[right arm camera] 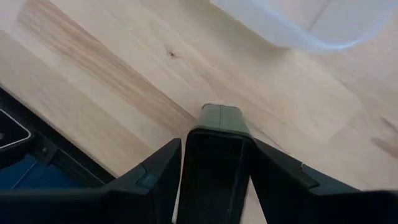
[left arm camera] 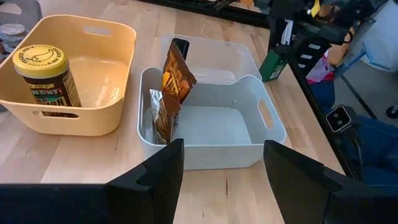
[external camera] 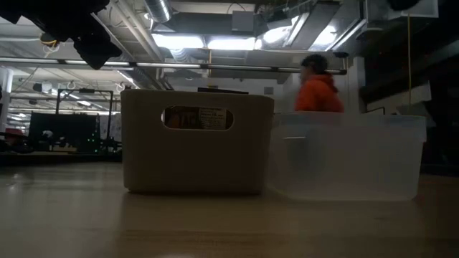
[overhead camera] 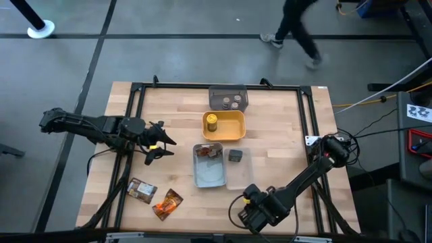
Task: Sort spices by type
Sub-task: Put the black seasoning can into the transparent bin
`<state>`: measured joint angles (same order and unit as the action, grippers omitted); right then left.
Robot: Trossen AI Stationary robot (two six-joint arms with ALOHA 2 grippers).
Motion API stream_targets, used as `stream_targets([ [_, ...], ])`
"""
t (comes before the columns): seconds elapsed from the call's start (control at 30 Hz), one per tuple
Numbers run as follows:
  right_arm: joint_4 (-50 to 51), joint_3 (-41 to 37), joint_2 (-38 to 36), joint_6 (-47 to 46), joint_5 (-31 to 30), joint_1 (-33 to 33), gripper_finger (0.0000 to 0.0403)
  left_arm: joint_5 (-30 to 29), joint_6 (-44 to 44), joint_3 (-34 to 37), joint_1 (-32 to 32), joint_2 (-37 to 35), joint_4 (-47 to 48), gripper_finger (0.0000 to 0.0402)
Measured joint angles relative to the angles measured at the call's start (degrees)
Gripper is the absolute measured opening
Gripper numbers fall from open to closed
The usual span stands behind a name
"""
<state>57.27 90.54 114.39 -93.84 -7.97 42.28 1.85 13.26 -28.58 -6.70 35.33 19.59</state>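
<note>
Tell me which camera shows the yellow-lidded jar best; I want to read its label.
The left wrist view: the yellow-lidded jar stands upright, close, label facing, in the yellow tray. The high view shows only its lid from above. The low and right wrist views don't show it.

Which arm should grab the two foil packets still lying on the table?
Left. The left gripper is open and empty, just above the brown packet and orange packet. The right gripper is already shut on a dark green box.

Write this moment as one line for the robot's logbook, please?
left gripper: open, empty, facing pale-blue tray holding foil packets | right gripper: shut on dark green box, near table's front edge
</note>
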Motion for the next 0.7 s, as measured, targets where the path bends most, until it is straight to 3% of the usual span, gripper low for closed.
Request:
stream_targets([
  [0.2, -0.33, 0.0, 1.38, 1.11, 1.32, -0.03, 0.0179, 0.01, -0.13, 0.0, 0.0, 0.02, 0.77, 0.0205],
  [0.43, 0.43, 0.01, 1.77, 1.89, 1.38, -0.59, 0.0128, 0.02, -0.14, 0.0, -0.02, 0.0, 0.91, 0.0205],
  [0.7, 7.78, 7.24, 1.27, 13.19, 3.22, -4.69, 0.0128, 0.01, -0.08, 0.0, -0.02, -0.02, 0.83, 0.0205],
])
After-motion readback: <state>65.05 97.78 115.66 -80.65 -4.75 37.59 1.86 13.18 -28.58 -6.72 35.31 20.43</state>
